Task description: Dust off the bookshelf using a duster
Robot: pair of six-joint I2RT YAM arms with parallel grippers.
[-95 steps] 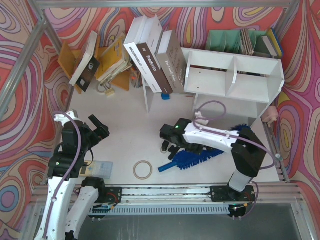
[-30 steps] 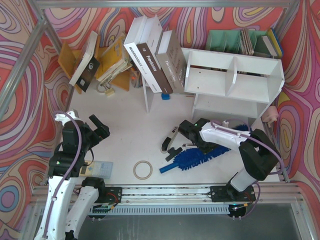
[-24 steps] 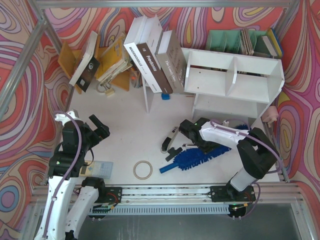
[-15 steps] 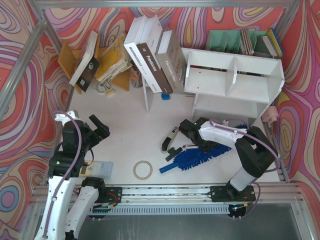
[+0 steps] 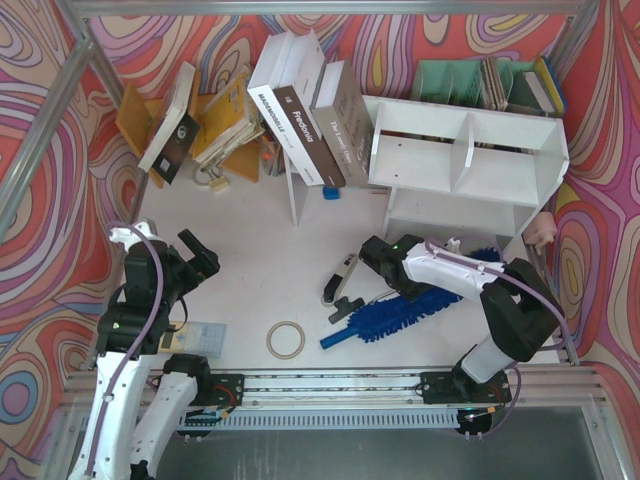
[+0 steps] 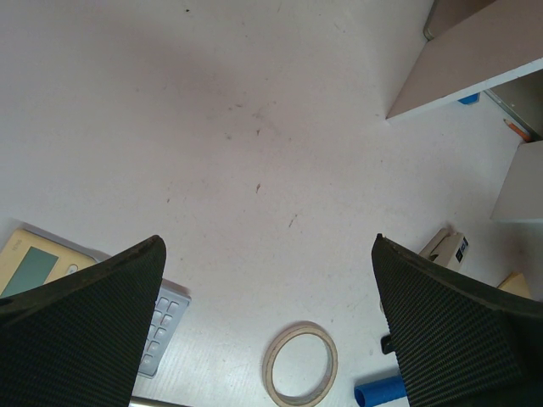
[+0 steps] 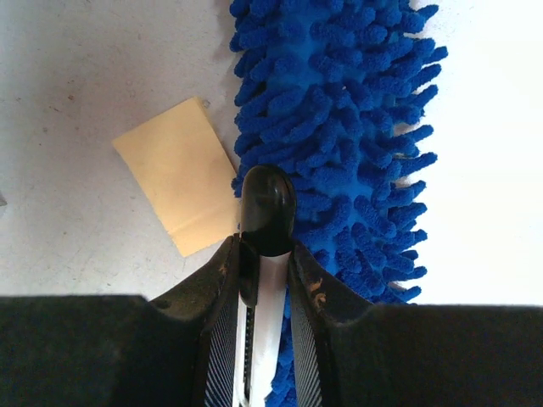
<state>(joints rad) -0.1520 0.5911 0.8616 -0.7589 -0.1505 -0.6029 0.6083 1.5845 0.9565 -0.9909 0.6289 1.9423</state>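
holding my right gripper (image 7: 265,248) low at the left edge of the duster (image 7: 339,127), centre of the wrist view, presumably to move the black-and-silver tool there; jaws nearly pressed together (gripping anything? i cannot tell).

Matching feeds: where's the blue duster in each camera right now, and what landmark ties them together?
Top external: duster lies right of centre, handle pointing lower left.
Left wrist: only its blue handle tip, bottom edge, right.
Right wrist: its fluffy head fills the upper centre.
Landmark: tape ring, left of the handle tip in top and left wrist views; not in right wrist.
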